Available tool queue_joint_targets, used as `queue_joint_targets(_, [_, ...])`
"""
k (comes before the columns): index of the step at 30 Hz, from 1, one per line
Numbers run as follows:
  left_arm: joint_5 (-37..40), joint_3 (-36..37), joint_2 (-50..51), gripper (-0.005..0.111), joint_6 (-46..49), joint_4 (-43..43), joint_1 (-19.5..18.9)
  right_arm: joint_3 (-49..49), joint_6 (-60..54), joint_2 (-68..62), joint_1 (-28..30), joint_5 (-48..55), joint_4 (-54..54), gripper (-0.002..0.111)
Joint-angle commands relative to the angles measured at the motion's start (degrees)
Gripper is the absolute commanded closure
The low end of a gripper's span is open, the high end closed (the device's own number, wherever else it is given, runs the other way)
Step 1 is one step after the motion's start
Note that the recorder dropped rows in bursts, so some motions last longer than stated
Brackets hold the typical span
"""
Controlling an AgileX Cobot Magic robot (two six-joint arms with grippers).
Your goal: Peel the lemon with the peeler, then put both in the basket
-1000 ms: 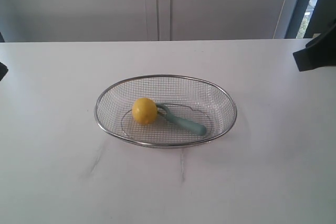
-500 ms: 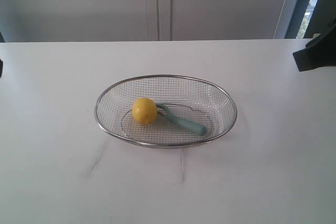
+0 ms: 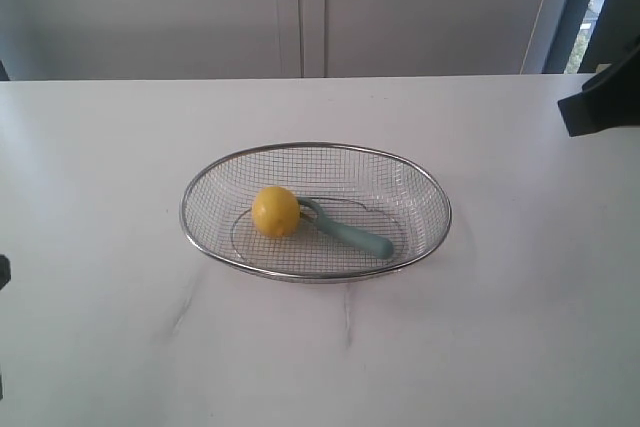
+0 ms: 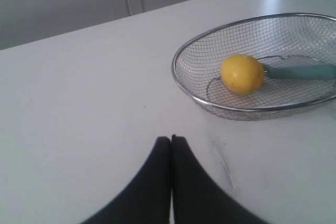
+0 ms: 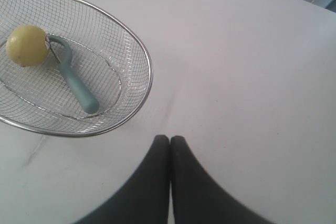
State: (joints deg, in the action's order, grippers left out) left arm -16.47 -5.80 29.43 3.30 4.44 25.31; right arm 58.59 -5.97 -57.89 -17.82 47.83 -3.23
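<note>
A yellow lemon [image 3: 275,211] lies inside the silver wire basket [image 3: 430,192] in the middle of the white table. The teal peeler [image 3: 350,231] rests beside it in the basket, its loop head touching the lemon. The left wrist view shows the lemon [image 4: 241,74], the peeler [image 4: 299,71] and the basket [image 4: 181,56] ahead of my left gripper [image 4: 171,139], which is shut and empty over bare table. My right gripper [image 5: 169,138] is shut and empty too, outside the basket [image 5: 147,61], with the lemon [image 5: 26,45] and peeler [image 5: 76,85] in sight.
A dark part of the right arm [image 3: 600,107] shows at the right edge of the exterior view, and a dark sliver of the left arm [image 3: 3,272] at the left edge. Faint scuff marks [image 3: 185,302] run on the table in front of the basket. A pale wall stands behind.
The dark piece of the left arm at the left edge of the exterior view has dropped lower in the picture. Lemon, peeler and basket have not moved.
</note>
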Motion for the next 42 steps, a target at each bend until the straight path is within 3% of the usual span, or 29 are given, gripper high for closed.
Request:
queue_joint_targets(1, [-7.5, 5.8, -5.7, 0.107, 0.1, 0.4, -0.1, -0.5, 0.1, 0.3, 0.2, -0.7, 0.0, 0.108])
queue_joint_targets(3, [-2.1, 5.8, -8.3, 0.107, 0.6, 0.4, -0.7, -0.5, 0.1, 0.3, 0.2, -0.6, 0.0, 0.108])
queue_joint_targets(9, [3.9, 5.8, -16.1, 0.107, 1.3, 0.4, -6.0, -0.5, 0.1, 0.3, 0.2, -0.7, 0.0, 0.108])
queue_joint_targets(19, [24.7, 5.8, -29.4, 0.107, -3.3, 1.5, -20.8, -0.5, 0.1, 0.3, 0.2, -0.7, 0.0, 0.108])
queue_joint_targets(25, [25.6, 5.8, -29.4, 0.107, -4.0, 1.5, -24.0, -0.5, 0.1, 0.4, 0.2, -0.7, 0.0, 0.108])
queue_joint_targets(31, [25.1, 5.8, -29.4, 0.107, -4.1, 1.5, -24.0, -0.5, 0.1, 0.4, 0.2, -0.7, 0.0, 0.108])
queue_joint_targets(34, [30.5, 5.8, -29.4, 0.107, -1.1, 1.0, -24.0, -0.5, 0.1, 0.4, 0.2, -0.7, 0.0, 0.108])
queue_joint_targets(42, [30.7, 5.8, -29.4, 0.107, 0.4, 0.9, -24.0, -0.5, 0.1, 0.4, 0.2, -0.7, 0.0, 0.108])
